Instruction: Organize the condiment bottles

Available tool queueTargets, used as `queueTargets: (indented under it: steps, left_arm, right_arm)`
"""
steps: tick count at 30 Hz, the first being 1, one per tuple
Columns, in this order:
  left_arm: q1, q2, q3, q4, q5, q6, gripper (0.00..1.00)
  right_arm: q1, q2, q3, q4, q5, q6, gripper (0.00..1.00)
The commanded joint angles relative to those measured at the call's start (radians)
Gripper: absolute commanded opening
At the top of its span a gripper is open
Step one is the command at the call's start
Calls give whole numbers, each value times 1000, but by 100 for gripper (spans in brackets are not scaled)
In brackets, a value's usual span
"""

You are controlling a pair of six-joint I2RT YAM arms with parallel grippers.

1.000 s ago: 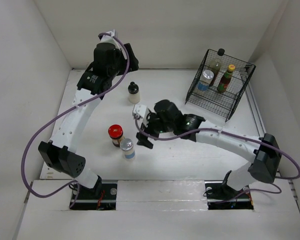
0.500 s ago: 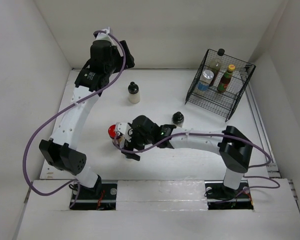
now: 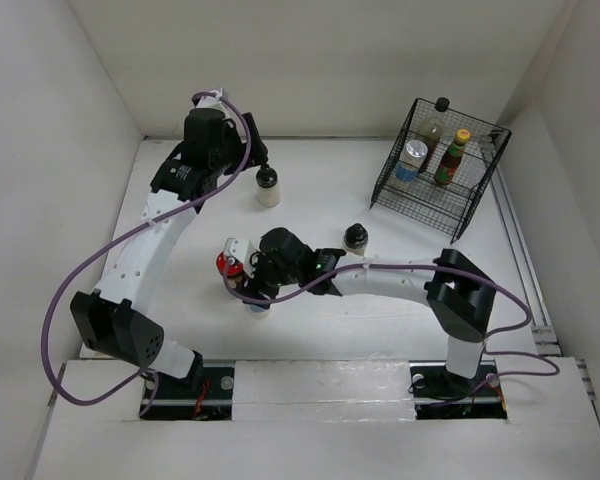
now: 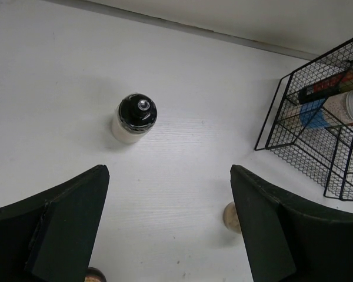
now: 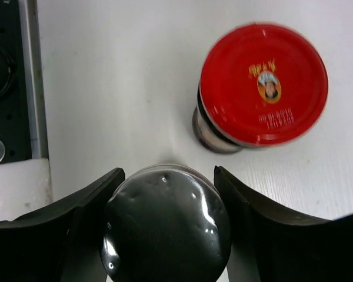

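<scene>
My right gripper (image 3: 253,291) (image 5: 169,176) is down over a silver-lidded shaker (image 5: 165,232), its fingers (image 5: 94,200) against both sides of the lid. The shaker stands just in front of the red-lidded jar (image 3: 226,262) (image 5: 263,82). My left gripper (image 3: 248,162) (image 4: 169,171) is open and empty, hovering just left of the pale black-capped bottle (image 3: 268,187) (image 4: 135,117). The tan black-capped bottle (image 3: 355,237) (image 4: 229,216) stands mid-table. The dark sauce bottle (image 3: 433,125), the second silver-lidded shaker (image 3: 411,160) and the yellow-capped bottle (image 3: 452,158) stand in the basket.
The black wire basket (image 3: 477,195) (image 4: 294,141) stands at the back right. White walls close in the table on the left, back and right. My right forearm (image 3: 390,275) lies across the middle, just in front of the tan bottle.
My right arm has swung left from mid-table to the shaker by the red jar, uncovering the tan bottle. My left gripper has shifted slightly toward the pale bottle.
</scene>
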Motion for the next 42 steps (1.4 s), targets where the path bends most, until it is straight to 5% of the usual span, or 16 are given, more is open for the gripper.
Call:
queueTargets:
  steps: [1, 6, 12, 17, 24, 32, 42]
  left_arm:
    - [-2, -63, -29, 43, 17, -15, 80]
    - [-2, -72, -38, 52, 60, -24, 80]
    - [-21, -36, -60, 110, 141, -61, 80]
    - [-102, -14, -72, 182, 149, -82, 80]
    - [-196, 10, -61, 230, 189, -91, 78]
    - [-205, 20, -112, 265, 245, -113, 78]
    - [-205, 11, -156, 284, 245, -113, 78]
  right_arm:
    - [-17, -130, -35, 51, -25, 14, 45]
    - [-75, -357, -45, -35, 25, 23, 41]
    - [-367, -581, 6, -151, 113, 43, 40]
    - [-724, -591, 84, -252, 144, 34, 39]
    - [-1037, -468, 238, -263, 135, 66, 37]
    - [-1203, -301, 339, -176, 119, 111, 34]
    - [-1197, -172, 342, -112, 98, 120, 34]
